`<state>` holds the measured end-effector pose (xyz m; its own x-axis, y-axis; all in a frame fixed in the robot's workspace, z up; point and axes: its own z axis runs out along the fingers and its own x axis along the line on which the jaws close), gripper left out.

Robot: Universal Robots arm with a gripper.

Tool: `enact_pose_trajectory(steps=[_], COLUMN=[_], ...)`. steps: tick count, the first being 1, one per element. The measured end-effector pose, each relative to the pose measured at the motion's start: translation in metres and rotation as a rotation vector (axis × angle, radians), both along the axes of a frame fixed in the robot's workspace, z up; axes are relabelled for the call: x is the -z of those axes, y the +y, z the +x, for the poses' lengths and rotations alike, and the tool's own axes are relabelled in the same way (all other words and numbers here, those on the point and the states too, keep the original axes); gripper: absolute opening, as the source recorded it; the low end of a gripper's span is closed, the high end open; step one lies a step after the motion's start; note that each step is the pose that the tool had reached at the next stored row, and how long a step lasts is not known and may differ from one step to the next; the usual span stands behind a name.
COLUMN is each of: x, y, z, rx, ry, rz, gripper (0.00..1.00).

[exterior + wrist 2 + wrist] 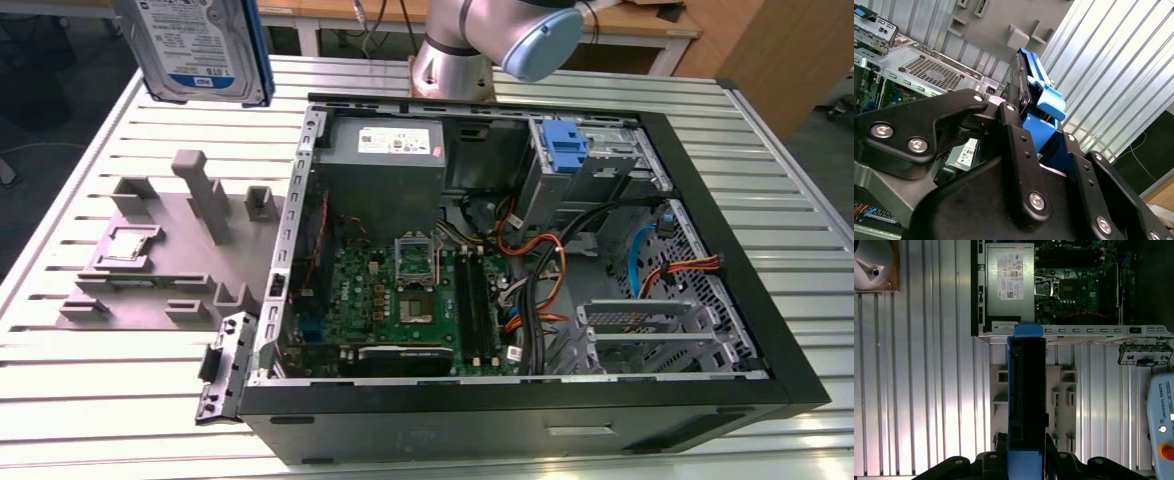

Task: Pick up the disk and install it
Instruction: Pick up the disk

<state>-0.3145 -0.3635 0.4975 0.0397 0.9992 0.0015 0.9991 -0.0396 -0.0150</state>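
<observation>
The disk [200, 45] hangs in the air at the exterior view's upper left, above the slatted table, with its white-and-blue label facing the camera and blue bracket round its edges. In the first wrist view the disk [1026, 390] appears edge-on, over the grey fixture and just outside the case wall. My gripper [1025, 454] is shut on it, one black finger on each flat side. The second wrist view shows the same hold: the disk [1024, 82] stands between the fingers [1014, 130] of the gripper [1041, 127].
The open computer case [747, 250] lies on the table with the motherboard [400, 300], a grey power-supply box [387, 145] and a blue caddy [567, 150] in a bay. A grey fixture [160, 250] lies beside it. The arm's base [454, 60] stands behind. A pendant [1161, 425] lies nearby.
</observation>
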Motion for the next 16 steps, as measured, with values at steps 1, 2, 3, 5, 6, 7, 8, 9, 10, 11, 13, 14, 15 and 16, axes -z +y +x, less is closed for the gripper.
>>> enact_pose_trajectory(steps=[1,2,3,5,6,7,8,9,10,11,13,14,15,16], x=[0.0,0.0,0.0,0.0,0.0,0.0,0.0,0.0,0.0,0.0,0.0,0.0,0.0,0.0001], y=[0.0,0.0,0.0,0.0,0.0,0.0,0.0,0.0,0.0,0.0,-0.0003,-0.0008,-0.0016,-0.0029], z=[0.0012,0.0029,0.0045,0.0072,0.0086,0.0099,0.0109,0.0117,0.0121,0.0123,0.0125,0.0126,0.0126,0.0126], rx=[0.0,0.0,0.0,0.0,0.0,0.0,0.0,0.0,0.0,0.0,0.0,0.0,0.0,0.0], ry=[0.0,0.0,0.0,0.0001,0.0,0.0,0.0001,0.0,0.0001,0.0,-0.0001,0.0,0.0001,0.0], rz=[0.0,-0.0001,0.0,-0.0001,0.0,0.0,-0.0001,0.0,-0.0001,0.0,0.0,-0.0001,-0.0001,0.0], gripper=[0.37,0.37,0.37,0.37,0.37,0.37,0.37,0.37,0.37,0.37,0.37,0.37,0.37,0.37])
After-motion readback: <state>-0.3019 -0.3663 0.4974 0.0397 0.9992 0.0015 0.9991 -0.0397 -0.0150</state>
